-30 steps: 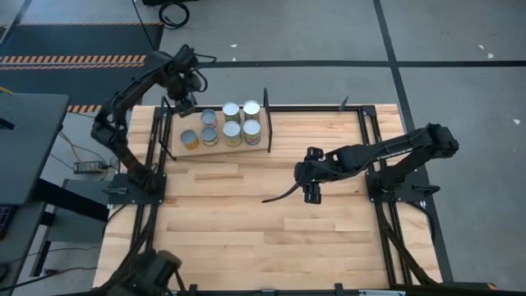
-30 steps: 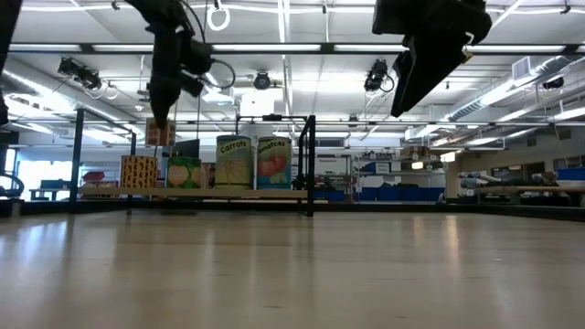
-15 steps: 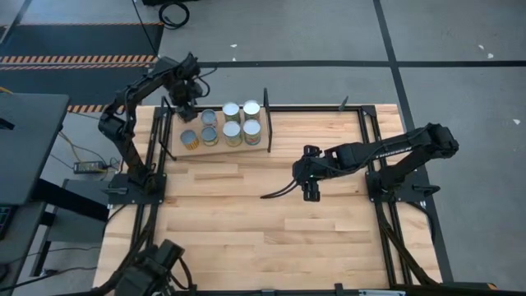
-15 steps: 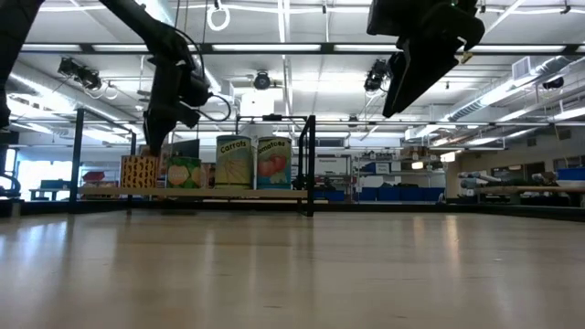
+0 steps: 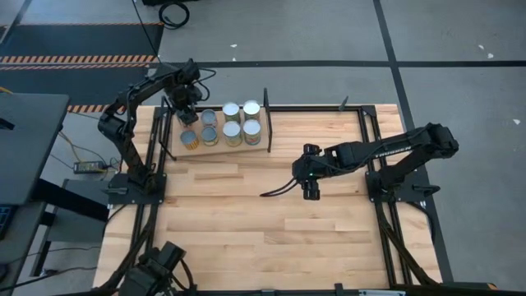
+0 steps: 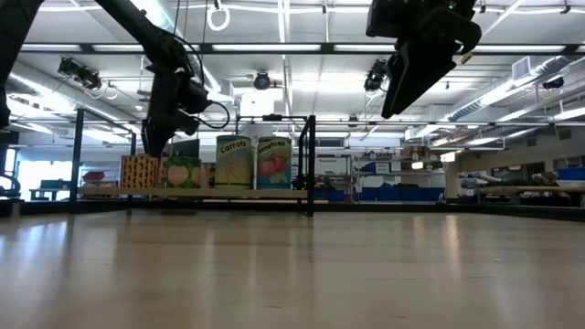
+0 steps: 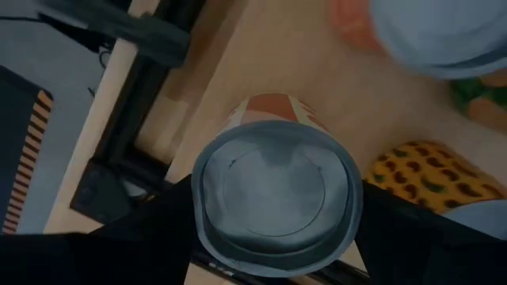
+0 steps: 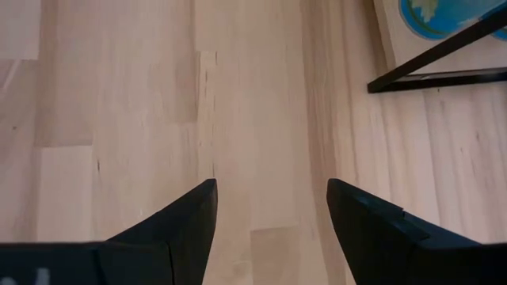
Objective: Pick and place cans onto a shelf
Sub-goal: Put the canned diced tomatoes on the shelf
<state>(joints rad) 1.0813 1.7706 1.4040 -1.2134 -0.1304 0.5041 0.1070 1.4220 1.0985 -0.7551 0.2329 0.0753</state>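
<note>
My left gripper (image 5: pixel 187 104) hangs over the far left corner of the shelf (image 5: pixel 222 150), shut on a can (image 7: pixel 273 198) with a silver top and an orange label. Several more cans stand upright on the shelf, among them a yellow one (image 5: pixel 191 139) and two silver-topped ones (image 5: pixel 231 111) (image 5: pixel 251 108). In the low view the held can is hidden behind the yellow can (image 6: pixel 139 171). My right gripper (image 5: pixel 311 187) hovers open over bare tabletop right of the shelf, its fingers (image 8: pixel 178 222) with nothing between them. My left gripper pinches the can's side wall just under the top rim (image 7: pixel 198 210) between its two fingers (image 7: pixel 150 237), one on each side. The fingers come from above, pointing down. The can is upright; I cannot tell whether its bottom rests on the shelf's plank.
A black upright divider (image 5: pixel 266 122) closes the shelf's right end, and thin black rods (image 8: pixel 444 55) edge it. Black frame rails (image 5: pixel 371 140) run along the table's sides. Bare wood (image 5: pixel 246 222) stretches from the shelf to the near edge.
My left gripper has come down with the can, from above the row of cans to the level of the cans on the shelf, at the shelf's far left corner. The can has stayed upright in the hold.
</note>
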